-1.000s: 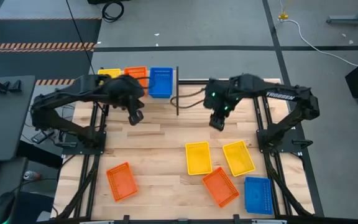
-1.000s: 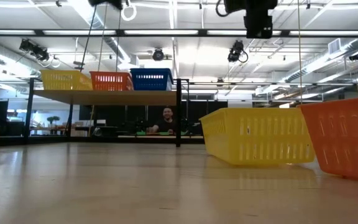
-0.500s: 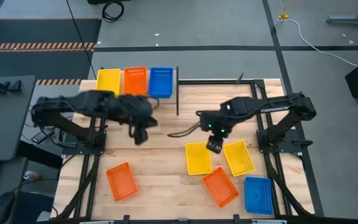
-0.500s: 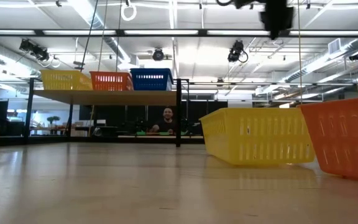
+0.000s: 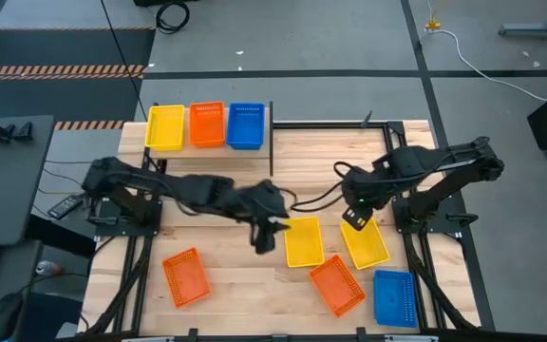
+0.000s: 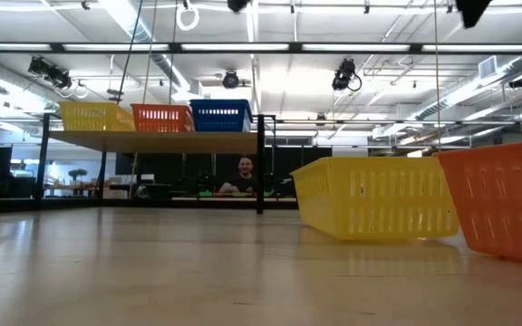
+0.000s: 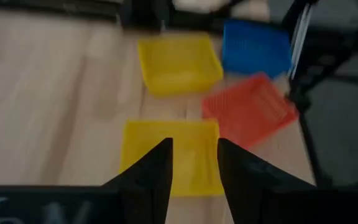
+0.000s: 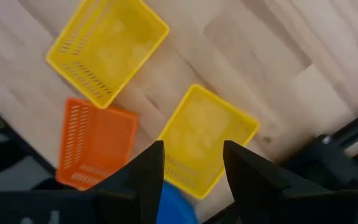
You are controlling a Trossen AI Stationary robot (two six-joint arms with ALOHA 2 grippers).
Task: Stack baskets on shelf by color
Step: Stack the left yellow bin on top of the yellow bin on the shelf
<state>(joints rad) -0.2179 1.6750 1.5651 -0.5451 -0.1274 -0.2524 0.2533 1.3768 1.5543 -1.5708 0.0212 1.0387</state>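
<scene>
A person point(image 6: 245, 175) sits beyond the wooden table point(image 5: 226, 275), under ceiling lights point(image 6: 243, 47).

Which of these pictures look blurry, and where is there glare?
High view: the left arm is smeared. Left wrist view: soft all over, the nearest yellow basket fuzzy. Right wrist view: sharp. Low view: bright ceiling lights glare, and the tabletop shines.

Left claw point(image 5: 264, 237) open, arm stretched; right claw point(image 5: 357, 217) open, arm bent.
</scene>
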